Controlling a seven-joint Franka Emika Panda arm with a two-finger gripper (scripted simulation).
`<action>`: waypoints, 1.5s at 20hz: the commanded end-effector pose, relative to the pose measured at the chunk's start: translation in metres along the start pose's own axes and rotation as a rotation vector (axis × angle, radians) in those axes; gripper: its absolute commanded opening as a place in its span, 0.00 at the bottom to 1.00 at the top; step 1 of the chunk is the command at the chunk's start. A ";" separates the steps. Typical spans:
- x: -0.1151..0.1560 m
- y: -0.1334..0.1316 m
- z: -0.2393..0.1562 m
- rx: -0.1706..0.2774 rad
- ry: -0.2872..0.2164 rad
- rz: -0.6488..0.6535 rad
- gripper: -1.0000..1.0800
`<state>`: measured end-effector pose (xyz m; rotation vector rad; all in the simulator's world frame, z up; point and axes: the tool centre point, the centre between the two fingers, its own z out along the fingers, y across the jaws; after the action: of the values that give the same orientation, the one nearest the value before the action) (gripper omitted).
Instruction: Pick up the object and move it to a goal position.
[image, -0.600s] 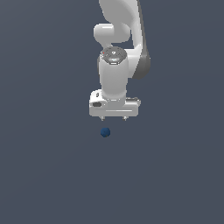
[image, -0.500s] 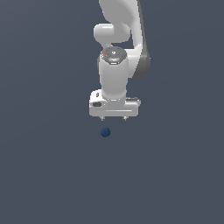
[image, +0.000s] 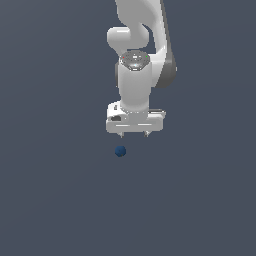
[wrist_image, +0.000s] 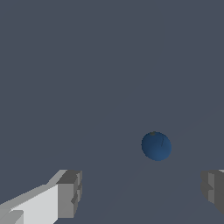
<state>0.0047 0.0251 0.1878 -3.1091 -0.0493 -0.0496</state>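
Gripper (image: 133, 135) is hanging above the ball (image: 120, 151), jaws pointing down and spread wide, nothing between them. In the wrist view the ball (wrist_image: 156, 146) is sitting on the grey floor (wrist_image: 87, 78), off the midline between the fingers (wrist_image: 70, 193) and nearer the right finger. Judgement: the spread is being held for a straddle; the gripper is needing to centre over the ball before descending.

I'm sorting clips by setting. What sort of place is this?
Most likely a bare simulated test scene, not a real room: a flat, featureless grey floor, one white robot arm with its gripper open, and one small blue ball.
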 end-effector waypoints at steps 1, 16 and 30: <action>0.000 -0.002 -0.001 0.002 0.001 -0.005 0.96; -0.012 0.050 0.080 -0.024 -0.022 0.152 0.96; -0.020 0.065 0.111 -0.034 -0.030 0.197 0.96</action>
<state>-0.0089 -0.0369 0.0779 -3.1302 0.2579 0.0001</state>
